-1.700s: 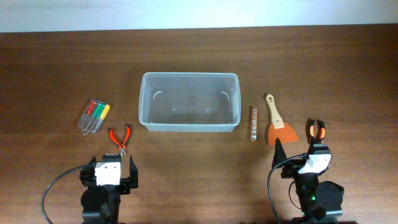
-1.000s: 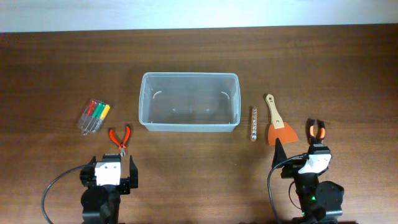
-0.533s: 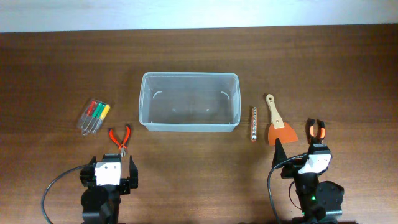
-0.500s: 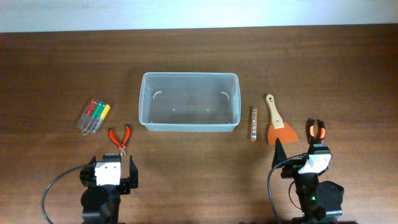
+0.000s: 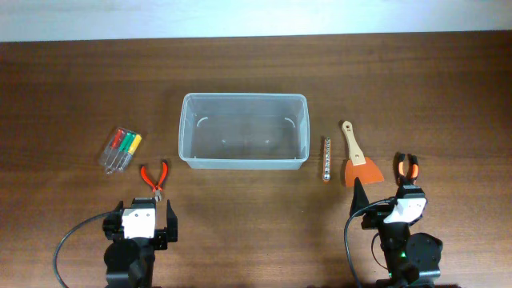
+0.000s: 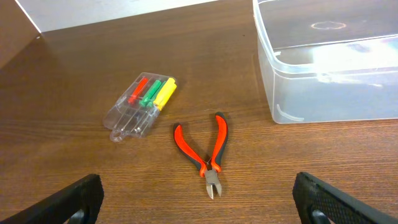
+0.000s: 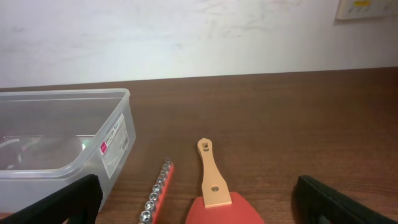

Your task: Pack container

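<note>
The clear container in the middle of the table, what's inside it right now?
It looks empty: overhead, the container shows only its bare clear floor, with the table visible through it. The wrist views catch only one end each, through glary walls.

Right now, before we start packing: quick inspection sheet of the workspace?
Surface: brown wooden table; damage nothing seen.
Job's things: container, upright, empty, centre.
Clutter: screwdriver pack and red pliers to its left; socket rail, scraper and orange-handled pliers to its right, the last partly hidden by the right arm.
Grippers: left gripper open, empty; right gripper open, empty; both at the near edge.
Cables: left cable and right cable loop beside the arm bases, apart from the tools.
Surroundings: white wall beyond the far edge; wall plate on it.
</note>
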`<action>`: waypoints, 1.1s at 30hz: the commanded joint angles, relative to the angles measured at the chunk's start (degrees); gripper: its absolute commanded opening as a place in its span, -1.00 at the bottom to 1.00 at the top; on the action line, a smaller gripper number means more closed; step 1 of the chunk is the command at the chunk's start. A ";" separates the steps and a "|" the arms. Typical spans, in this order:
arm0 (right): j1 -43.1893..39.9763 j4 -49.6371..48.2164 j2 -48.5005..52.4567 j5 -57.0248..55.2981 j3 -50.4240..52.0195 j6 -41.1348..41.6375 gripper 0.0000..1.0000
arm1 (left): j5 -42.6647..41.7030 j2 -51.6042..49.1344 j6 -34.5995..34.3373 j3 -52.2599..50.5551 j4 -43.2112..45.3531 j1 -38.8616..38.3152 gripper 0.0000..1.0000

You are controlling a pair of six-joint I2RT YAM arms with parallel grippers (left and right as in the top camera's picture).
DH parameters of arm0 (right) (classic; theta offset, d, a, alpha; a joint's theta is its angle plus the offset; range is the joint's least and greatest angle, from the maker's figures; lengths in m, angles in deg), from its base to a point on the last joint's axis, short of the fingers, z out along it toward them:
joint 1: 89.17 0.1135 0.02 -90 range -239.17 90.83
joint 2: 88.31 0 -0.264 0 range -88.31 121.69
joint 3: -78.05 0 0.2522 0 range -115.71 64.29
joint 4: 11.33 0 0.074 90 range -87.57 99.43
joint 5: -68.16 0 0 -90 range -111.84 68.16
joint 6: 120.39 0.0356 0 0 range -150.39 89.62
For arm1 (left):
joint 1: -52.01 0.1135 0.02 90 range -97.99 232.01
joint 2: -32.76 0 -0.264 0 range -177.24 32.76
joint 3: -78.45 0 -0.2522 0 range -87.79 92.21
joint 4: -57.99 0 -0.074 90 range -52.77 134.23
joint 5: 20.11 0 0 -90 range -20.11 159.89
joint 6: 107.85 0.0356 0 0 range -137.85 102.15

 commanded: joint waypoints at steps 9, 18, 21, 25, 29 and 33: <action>0.07 -2.64 -0.26 -1.49 0.42 -0.57 0.97 | 0.26 0.55 0.94 -0.59 0.37 -0.17 0.99; 0.04 -1.97 15.74 -5.90 -13.33 0.87 0.97 | 0.24 0.55 0.94 -0.59 0.37 -0.20 0.99; 0.04 0.42 32.02 -2.34 -24.57 -1.05 0.97 | 0.24 0.55 0.94 -0.59 0.37 -0.20 0.99; 0.04 15.19 54.36 2.40 -47.23 -5.88 0.98 | 0.24 0.55 0.94 -0.59 0.37 -0.17 0.99; 0.04 39.36 77.42 2.80 -74.82 -11.10 0.97 | 0.24 0.55 0.94 -0.59 0.35 -0.17 0.99; 0.04 57.44 97.42 1.60 -98.95 -14.60 0.97 | 0.24 0.55 0.94 -0.59 0.35 -0.17 0.99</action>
